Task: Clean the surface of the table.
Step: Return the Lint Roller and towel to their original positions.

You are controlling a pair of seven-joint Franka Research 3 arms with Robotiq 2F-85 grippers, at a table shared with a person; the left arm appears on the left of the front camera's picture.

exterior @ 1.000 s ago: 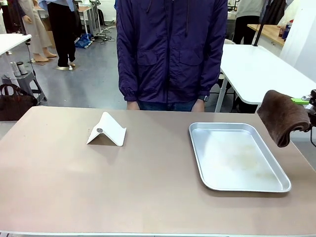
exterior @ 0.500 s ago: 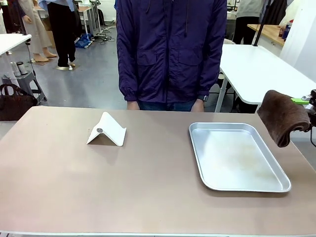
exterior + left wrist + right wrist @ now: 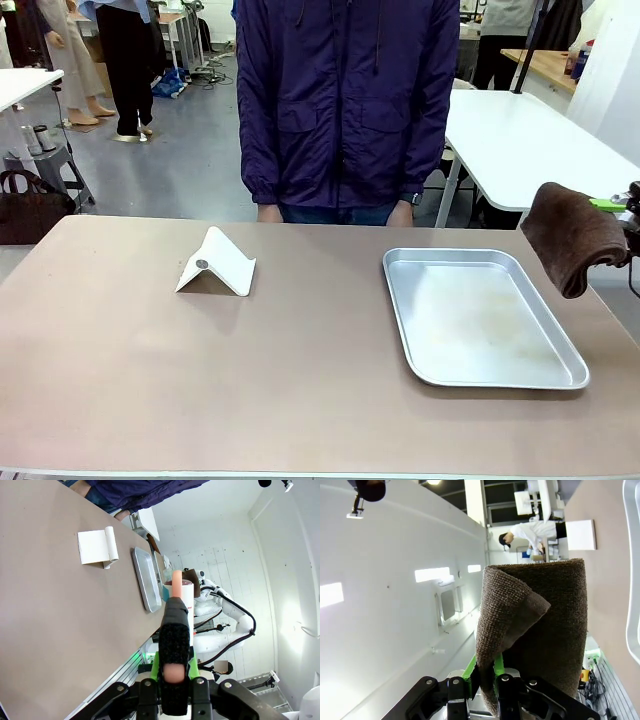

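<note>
Cloth [image 3: 573, 237], brown and folded over itself, hangs from the right gripper [image 3: 485, 674], whose jaws are pinched tight on one edge of it. The right arm comes in from the right of the tray [image 3: 400, 300]. It holds the cloth in the air just beyond the tray's far right corner, and the fold droops lower than the gripper.

The tray is silver and sits flat on the table [image 3: 300, 400], a broad beige-brown top that stretches well to the left of the tray and toward the near edge in front of it. A white stand [image 3: 215, 263] sits on the table, well apart to the left of the tray and level with its far rim. A person [image 3: 345, 100] in a dark purple jacket stands behind the table's far edge, up and to the left of the tray, with both hands low at that edge.

The left gripper [image 3: 176, 604] is held off the table's edge, well apart from the tray. Its fingers point toward the tray's long side. Its jaws are narrow, clamped on a pink stick [image 3: 176, 581] that runs along the pads and pokes out past the fingertips.
</note>
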